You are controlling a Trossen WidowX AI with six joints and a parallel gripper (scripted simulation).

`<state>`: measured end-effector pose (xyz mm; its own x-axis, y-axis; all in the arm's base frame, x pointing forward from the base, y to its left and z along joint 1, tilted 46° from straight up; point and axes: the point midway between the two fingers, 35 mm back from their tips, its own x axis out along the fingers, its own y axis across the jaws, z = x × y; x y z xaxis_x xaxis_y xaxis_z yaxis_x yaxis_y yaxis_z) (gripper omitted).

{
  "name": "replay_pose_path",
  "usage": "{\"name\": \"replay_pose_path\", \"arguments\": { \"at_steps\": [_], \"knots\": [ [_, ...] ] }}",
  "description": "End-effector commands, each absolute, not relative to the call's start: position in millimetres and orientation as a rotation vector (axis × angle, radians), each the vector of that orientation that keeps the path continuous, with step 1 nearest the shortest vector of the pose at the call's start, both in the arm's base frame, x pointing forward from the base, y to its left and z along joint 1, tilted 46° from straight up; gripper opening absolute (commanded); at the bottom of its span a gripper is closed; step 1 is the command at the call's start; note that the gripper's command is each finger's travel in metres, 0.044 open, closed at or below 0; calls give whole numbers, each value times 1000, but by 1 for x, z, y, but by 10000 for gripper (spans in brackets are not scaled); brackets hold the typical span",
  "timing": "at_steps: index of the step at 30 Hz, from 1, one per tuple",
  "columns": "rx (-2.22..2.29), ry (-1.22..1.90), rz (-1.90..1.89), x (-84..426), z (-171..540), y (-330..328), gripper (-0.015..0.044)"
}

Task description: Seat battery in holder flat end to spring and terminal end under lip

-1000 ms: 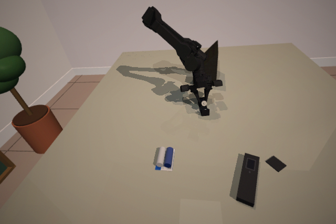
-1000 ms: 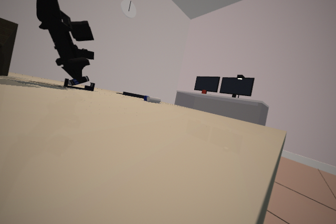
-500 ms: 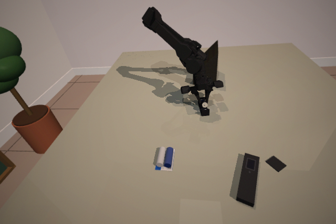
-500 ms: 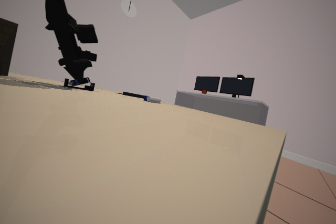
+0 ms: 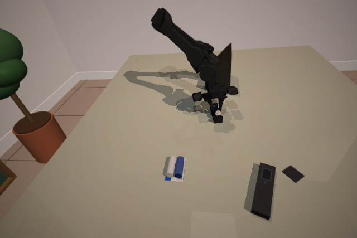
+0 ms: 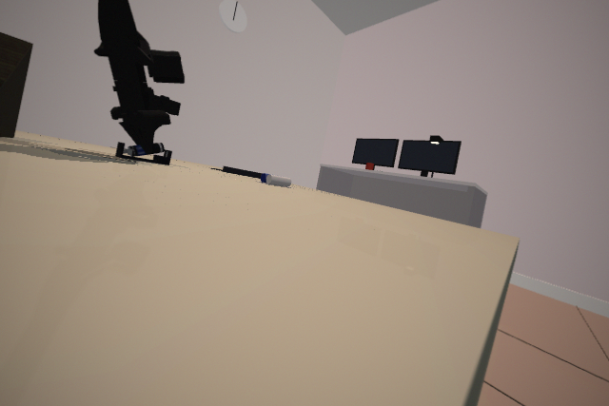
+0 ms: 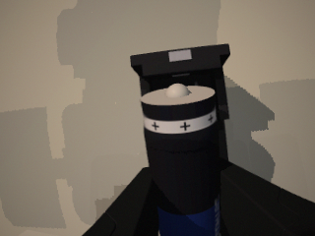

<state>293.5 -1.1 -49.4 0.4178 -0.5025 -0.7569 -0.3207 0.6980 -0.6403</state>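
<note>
The battery (image 5: 218,112) (image 6: 140,149) (image 7: 183,147) is dark with a blue section, a white band of plus signs and a pale terminal end. My gripper (image 5: 216,109) (image 6: 146,148) (image 7: 183,172) is shut on it. The battery lies lengthwise over the black holder (image 5: 218,119) (image 6: 168,157) (image 7: 143,64). In the exterior view its flat end is low beside the far-left end wall and its terminal end is tilted up, about level with the top of the other end wall. In the wrist view a small gap shows between terminal and lip. The spring contact is hidden.
A white cylinder (image 5: 171,166) (image 6: 280,180) and a blue cylinder (image 5: 179,166) lie side by side on a small card. A long black device (image 5: 263,195) and a small black plate (image 5: 293,173) lie at the right in the top view. A dark upright panel (image 5: 226,65) stands behind the arm.
</note>
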Motion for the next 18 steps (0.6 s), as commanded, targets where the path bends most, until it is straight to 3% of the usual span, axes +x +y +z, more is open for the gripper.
{"name": "replay_pose_path", "arguments": {
  "at_steps": [1, 18],
  "knots": [
    [-836, 1207, -134, 291, -55, -2, 84],
    [-823, 1298, -174, 293, -57, -3, 84]
  ]
}}
